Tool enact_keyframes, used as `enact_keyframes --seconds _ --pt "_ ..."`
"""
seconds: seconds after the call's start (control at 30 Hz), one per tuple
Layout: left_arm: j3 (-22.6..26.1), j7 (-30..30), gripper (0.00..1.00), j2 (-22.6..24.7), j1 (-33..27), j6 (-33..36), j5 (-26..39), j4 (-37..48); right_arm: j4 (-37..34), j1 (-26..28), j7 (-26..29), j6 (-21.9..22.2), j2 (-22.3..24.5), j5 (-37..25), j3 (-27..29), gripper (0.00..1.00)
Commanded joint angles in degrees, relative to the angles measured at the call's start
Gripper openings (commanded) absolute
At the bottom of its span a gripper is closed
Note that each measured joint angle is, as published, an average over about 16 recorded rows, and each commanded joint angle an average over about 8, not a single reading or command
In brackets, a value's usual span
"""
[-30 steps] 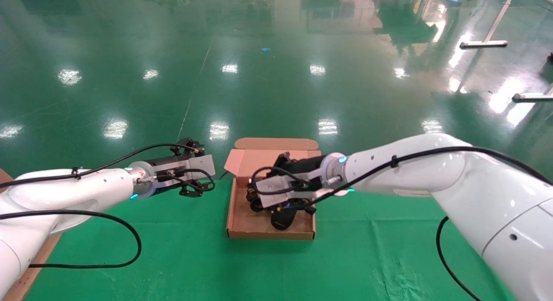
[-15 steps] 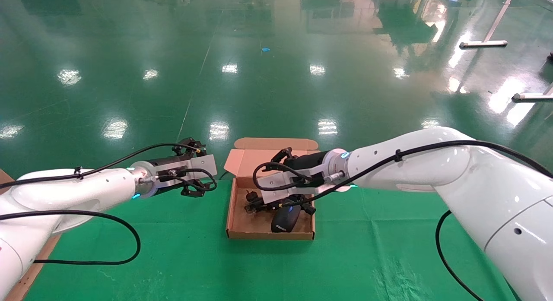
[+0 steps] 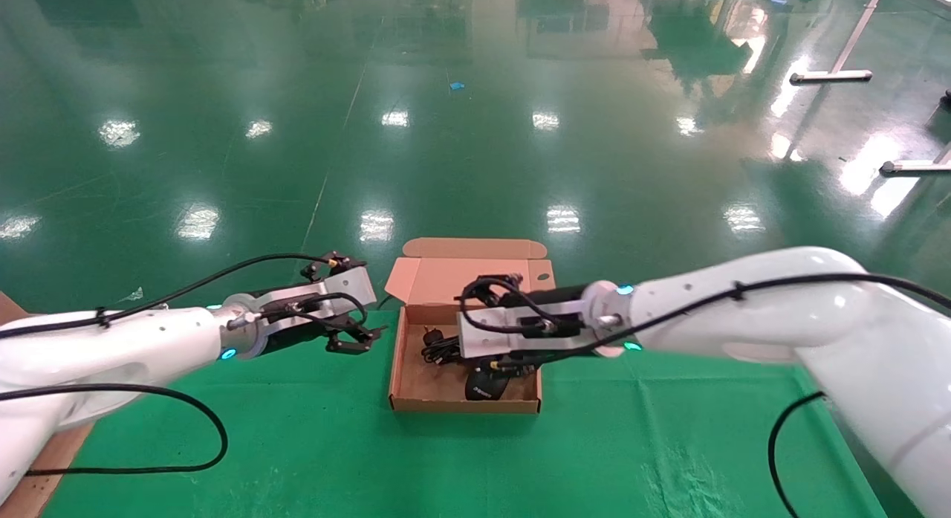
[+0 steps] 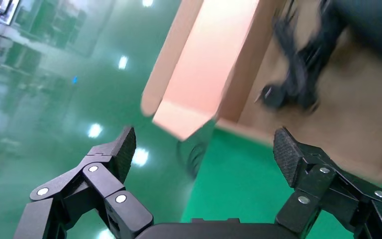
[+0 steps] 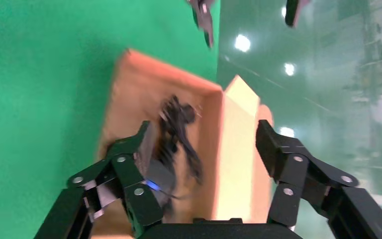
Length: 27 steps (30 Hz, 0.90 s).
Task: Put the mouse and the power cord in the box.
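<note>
The scene is viewed from the head camera, set high and angled forward and down; the green mat (image 3: pixel 334 444) is taken in near, the glossy floor (image 3: pixel 475 131) far. The box (image 3: pixel 407 380) is seen centrally, at moderate range. The left wrist camera is carried just behind the left gripper (image 4: pixel 205 152) and is directed rightward, close to the box (image 4: pixel 358 134). The right wrist camera is carried behind the right gripper (image 5: pixel 205 142) and is directed leftward and down, close above the box (image 5: pixel 129 84). The box is shared by all three views.

2 glossy white arms (image 3: pixel 743 310), black cables, cyan wrist lights, black-fingered end effectors.
</note>
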Motion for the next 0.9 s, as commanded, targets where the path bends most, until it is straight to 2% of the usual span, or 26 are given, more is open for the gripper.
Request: enact_keyframes --seconds 0.03,0.9 --pt "-1.51 -1.71 1.0 -1.29 1.04 1.9 -0.82 -2.15 1.41 -1.2 1.33 -1.38 1.49 1.61 1.52 1.0" --pt "-20.69 -23.52 1.0 -17.71 14.3 26.11 -11.23 -29.51 19.37 -16.5 18.34 -19.0 20.43 22.12 20.96 1.0"
